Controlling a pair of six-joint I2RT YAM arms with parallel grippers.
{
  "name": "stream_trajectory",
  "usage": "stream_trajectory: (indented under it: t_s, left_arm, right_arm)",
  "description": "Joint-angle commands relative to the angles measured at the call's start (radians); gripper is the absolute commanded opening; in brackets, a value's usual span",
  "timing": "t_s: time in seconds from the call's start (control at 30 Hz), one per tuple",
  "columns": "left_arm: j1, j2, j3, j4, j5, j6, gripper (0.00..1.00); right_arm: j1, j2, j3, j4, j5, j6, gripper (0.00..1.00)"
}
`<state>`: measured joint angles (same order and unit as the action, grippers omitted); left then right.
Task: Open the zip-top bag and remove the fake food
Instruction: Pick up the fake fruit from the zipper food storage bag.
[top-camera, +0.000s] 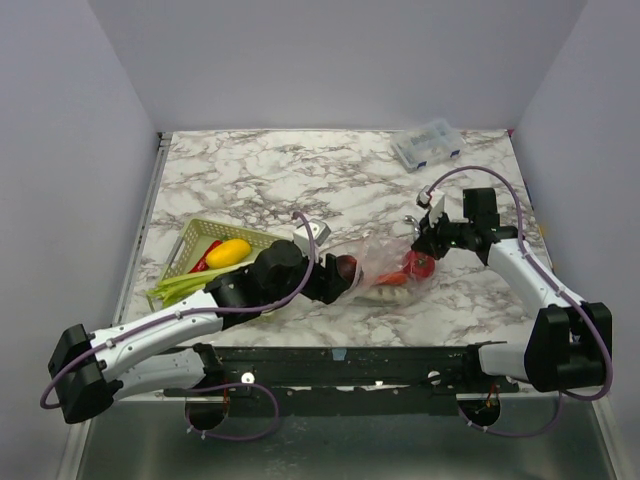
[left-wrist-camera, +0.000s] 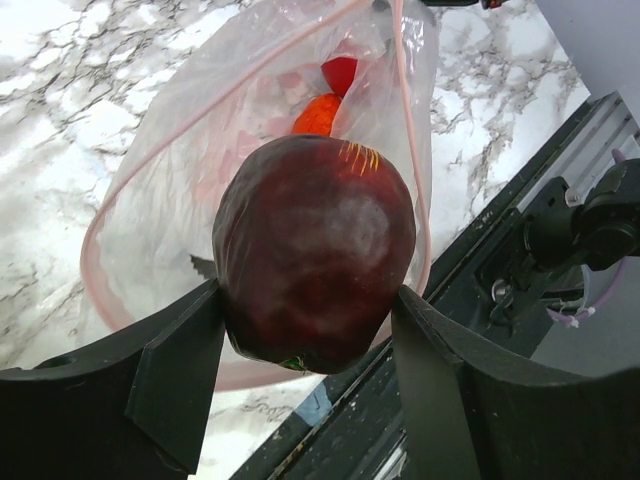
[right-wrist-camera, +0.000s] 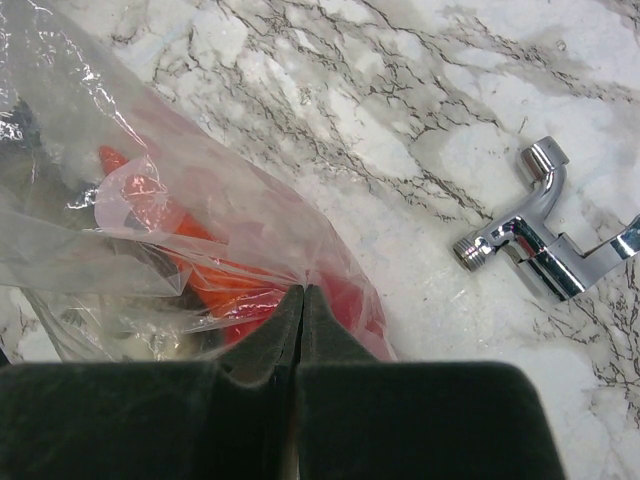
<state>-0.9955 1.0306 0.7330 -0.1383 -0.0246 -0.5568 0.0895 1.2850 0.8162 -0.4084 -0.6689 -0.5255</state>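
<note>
Firmly held maroon ball (left-wrist-camera: 315, 250), bag (right-wrist-camera: 180, 190) pinched

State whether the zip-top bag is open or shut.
Open: the zip-top bag has its pink strip gaping in a loop.

Table (top-camera: 300, 170) white marble with grey-brown veining, bag (left-wrist-camera: 180, 180) clear with pink zip strip, ball (left-wrist-camera: 315, 250) dark maroon, carrot (left-wrist-camera: 318, 115) orange, basket (top-camera: 185, 255) pale green, toy piece (top-camera: 228, 252) yellow, pipe fitting (right-wrist-camera: 540, 240) shiny chrome.
</note>
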Motion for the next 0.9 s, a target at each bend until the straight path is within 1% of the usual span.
stream_trajectory:
  t_s: [0.0, 0.27, 0.5, 0.7, 0.87]
  left_arm:
    - [0.014, -0.070, -0.023, -0.080, -0.041, 0.024, 0.01]
    - [0.036, -0.171, -0.025, -0.176, -0.086, 0.048, 0.01]
    - [0.079, -0.250, -0.044, -0.257, -0.126, 0.056, 0.00]
    - [0.121, -0.342, -0.070, -0.290, -0.167, 0.042, 0.00]
    - [0.175, -0.384, -0.094, -0.306, -0.181, 0.019, 0.00]
  right_arm:
    - [-0.007, 0.017, -0.008, 0.010, 0.023, -0.019, 0.00]
    - [-0.007, 0.022, -0.007, 0.009, 0.027, -0.022, 0.00]
    - [-0.007, 0.025, -0.008, 0.009, 0.031, -0.025, 0.00]
    - [-0.007, 0.032, -0.007, 0.007, 0.031, -0.028, 0.00]
    - [-0.007, 0.034, -0.005, 0.005, 0.034, -0.030, 0.00]
